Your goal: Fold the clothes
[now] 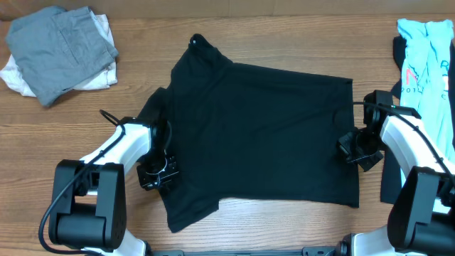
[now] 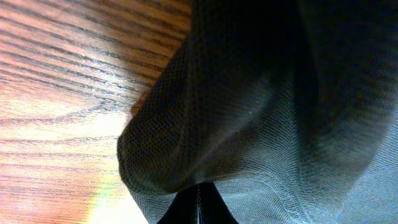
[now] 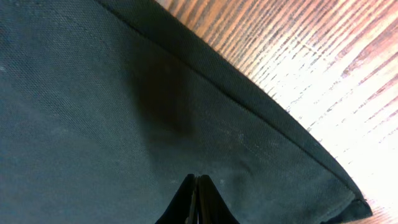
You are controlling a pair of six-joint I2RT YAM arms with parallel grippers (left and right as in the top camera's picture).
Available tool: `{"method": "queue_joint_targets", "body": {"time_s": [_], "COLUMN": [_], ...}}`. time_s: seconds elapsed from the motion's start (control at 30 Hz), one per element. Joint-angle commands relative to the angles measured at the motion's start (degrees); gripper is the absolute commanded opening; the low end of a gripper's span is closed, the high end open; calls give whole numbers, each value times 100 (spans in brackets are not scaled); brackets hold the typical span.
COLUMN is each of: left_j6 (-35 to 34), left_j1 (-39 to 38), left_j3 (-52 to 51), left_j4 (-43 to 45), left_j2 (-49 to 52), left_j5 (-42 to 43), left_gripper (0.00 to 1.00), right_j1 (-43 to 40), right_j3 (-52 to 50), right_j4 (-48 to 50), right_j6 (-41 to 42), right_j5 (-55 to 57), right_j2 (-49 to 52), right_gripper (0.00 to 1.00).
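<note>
Grip phase: left gripper [image 2: 198,208] pinches black T-shirt [image 1: 263,142] sleeve fold at 9 o'clock, right gripper [image 3: 197,200] pressed together on 3 o'clock hem; next likely both open and let go.

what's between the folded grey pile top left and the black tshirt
Only bare wooden table, seen in the overhead view, separates the folded grey fabric pile from the plain black short-sleeved T-shirt.

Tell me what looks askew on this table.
The black T-shirt lies slanted, one sleeve bunched up near the left fingers. The grey and white pile in the far corner is rumpled, not squared.
</note>
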Motion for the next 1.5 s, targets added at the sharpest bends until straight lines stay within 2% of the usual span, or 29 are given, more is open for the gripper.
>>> {"method": "queue_joint_targets", "body": {"time_s": [0.0,0.37,0.7,0.93,1.13,1.17,1.2,1.23,1.27,1.3,1.33,1.47], "left_j6": [-42,-184,-341,-435,-184,-87,-11,22,55,116,221,907], "left_j1": [42,669,699,699,660,636,597,555,496,439,389,299], "left_j3": [0,0,0,28,127,151,157,160,160,160,160,160], "left_j4": [28,-422,-710,-708,-850,-861,-861,-859,-857,-855,-835,-693], "left_j2": [317,422,223,-957,-2284,-2527,-2754,-2938,-3132,-3298,-3427,-3585], "left_j5": [-173,-190,-170,-170,-125,-125,-122,-122,-118,-52,98,1110], "left_gripper": [4,4,4,4,4,6,13,26,46,67,98,100], "right_j1": [17,17,17,11,11,13,33,50,66,72,72,70], "right_j3": [105,105,105,151,721,839,922,986,1012,1016,1016,1016], "right_j4": [26,52,105,120,-319,-428,-501,-542,-564,-581,-616,-813], "right_j6": [-35,-33,-33,-33,-146,-146,-151,-214,-286,-339,-341,-660], "right_j5": [-31,-28,-24,-24,7,44,76,79,76,76,74,-254], "right_j2": [-76,-76,-76,-76,-236,-334,-431,-560,-671,-820,-918,-1043], "right_gripper": [4,4,4,4,4,4,6,10,20,52,100,100]}}
